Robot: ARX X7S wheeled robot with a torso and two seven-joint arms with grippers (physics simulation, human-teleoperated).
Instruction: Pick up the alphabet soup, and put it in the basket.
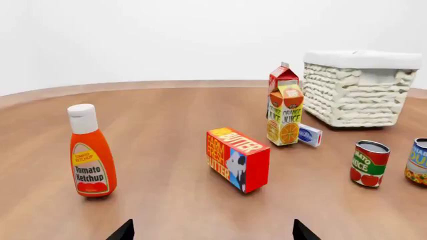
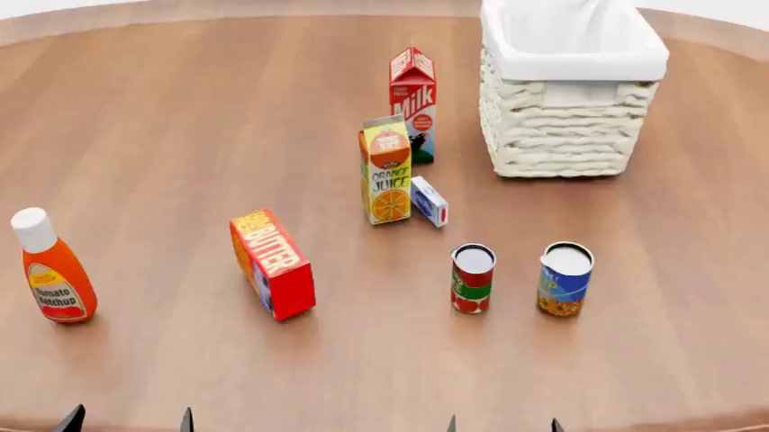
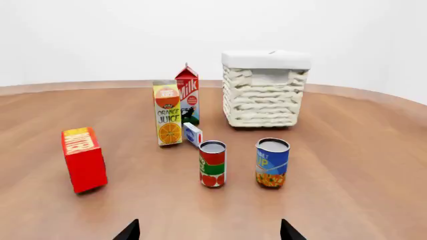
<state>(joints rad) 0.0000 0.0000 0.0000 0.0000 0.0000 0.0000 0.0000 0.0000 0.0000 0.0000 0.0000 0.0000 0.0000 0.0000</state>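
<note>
Left to right across the wooden table (image 2: 180, 135), head view. Ketchup bottle (image 2: 50, 268) stands upright nearest the left edge, well apart from everything else. Butter box (image 2: 274, 265) next, on its long side, angled, toward the near edge. Orange juice carton (image 2: 386, 170) upright around the table's middle, milk carton (image 2: 412, 104) just behind it toward the far edge, small blue-white box (image 2: 429, 201) lying right beside the juice carton's base. Tomato can (image 2: 473, 278) upright, nearer the front edge than the cartons. Alphabet soup (image 2: 565, 278) upright just right of the tomato can, close but apart, top exposed. Basket (image 2: 565, 135) sits toward the far right corner, behind the soup, open top with white lining. Bare table between soup and basket; the tomato can is the soup's only near neighbour.

Left gripper (image 1: 210, 231): only two dark fingertips show at the wrist view's edge, spread wide, holding nothing, low over the near edge facing the butter box. Right gripper (image 3: 209, 231): same, tips wide apart, empty, facing the two cans, well short of the soup.
</note>
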